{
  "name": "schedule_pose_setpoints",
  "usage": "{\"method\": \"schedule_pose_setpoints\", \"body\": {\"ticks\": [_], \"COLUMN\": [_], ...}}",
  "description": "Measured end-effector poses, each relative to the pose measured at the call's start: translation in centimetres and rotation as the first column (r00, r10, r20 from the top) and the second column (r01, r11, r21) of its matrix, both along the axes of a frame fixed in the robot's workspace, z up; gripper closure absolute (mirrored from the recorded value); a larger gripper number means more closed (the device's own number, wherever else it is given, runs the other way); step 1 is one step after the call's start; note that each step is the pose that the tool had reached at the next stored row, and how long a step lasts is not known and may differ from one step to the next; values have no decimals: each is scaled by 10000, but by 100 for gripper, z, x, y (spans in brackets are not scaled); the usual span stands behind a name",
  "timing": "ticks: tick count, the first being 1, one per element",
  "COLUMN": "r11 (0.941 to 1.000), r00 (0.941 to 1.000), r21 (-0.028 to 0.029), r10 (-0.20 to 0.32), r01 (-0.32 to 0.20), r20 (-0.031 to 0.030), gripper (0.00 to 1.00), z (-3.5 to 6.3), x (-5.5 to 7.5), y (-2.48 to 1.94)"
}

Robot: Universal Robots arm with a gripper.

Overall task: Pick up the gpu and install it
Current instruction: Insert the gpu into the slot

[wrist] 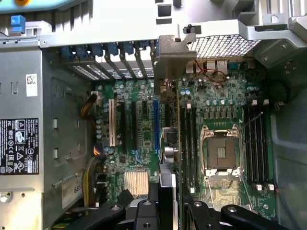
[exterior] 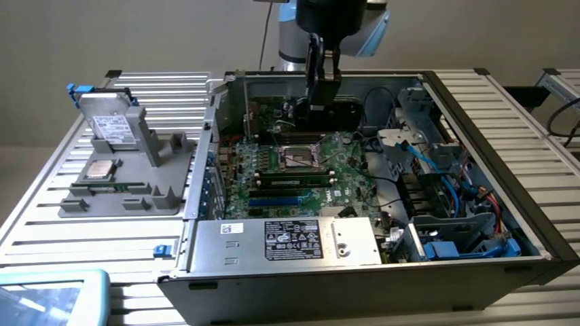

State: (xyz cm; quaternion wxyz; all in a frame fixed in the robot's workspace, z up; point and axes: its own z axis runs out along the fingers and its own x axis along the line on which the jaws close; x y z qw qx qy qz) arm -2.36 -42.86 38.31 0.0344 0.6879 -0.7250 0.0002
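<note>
Slatted metal table carries an open computer case and grey tray.

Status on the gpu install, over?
End effector shut on thin dark gpu card with silver bracket. Card upright inside open grey computer case, above green motherboard. Nothing seen in its way.

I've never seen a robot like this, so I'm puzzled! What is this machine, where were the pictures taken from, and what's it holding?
It is a robot arm with a pincer at its end. One picture comes from a camera off to the side; the other from a camera on the arm's wrist, looking into an open computer case. The pincer is shut on the gpu, a thin card with a silver bracket, held on edge over the green motherboard. On the exterior view's left, a grey tray holds a hard drive and a square chip. Everything rests on a slatted metal table.
</note>
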Motion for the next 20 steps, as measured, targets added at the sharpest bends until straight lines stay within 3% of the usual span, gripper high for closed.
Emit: {"method": "schedule_pose_setpoints", "body": {"ticks": [10, 20], "r11": [10000, 10000], "r00": [9999, 9999], "r21": [0, -2], "r10": [83, 94], "r01": [-83, -94], "r20": [141, 142], "gripper": [72, 72], "z": [-156, -305], "x": [-192, -205], "y": [0, -2]}}
